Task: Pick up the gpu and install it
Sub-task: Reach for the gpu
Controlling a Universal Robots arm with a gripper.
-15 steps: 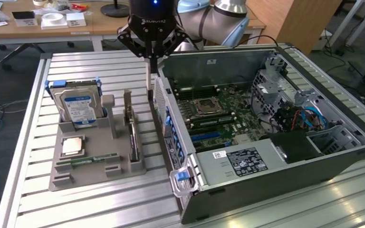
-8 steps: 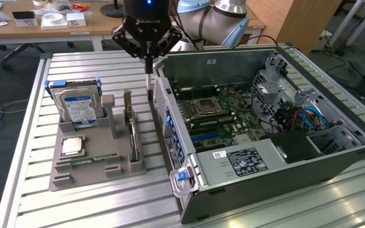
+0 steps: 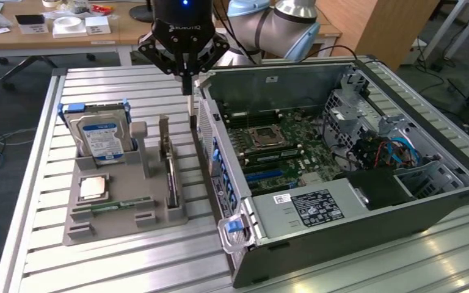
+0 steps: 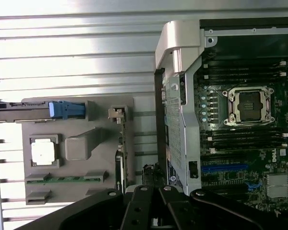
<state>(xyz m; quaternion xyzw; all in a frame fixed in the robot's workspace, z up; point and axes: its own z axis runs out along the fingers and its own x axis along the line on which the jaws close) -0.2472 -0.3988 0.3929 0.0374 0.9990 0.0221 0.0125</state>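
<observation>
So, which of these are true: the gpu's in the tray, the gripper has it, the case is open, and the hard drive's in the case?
1. The gpu stands on edge in the gray tray. True.
2. The gripper holds the gpu. False: it is shut on nothing and hangs above, near the case's edge.
3. The case is open, with the motherboard showing. True.
4. The hard drive sits inside the case. False: it stands in the tray, beside the gpu.
</observation>
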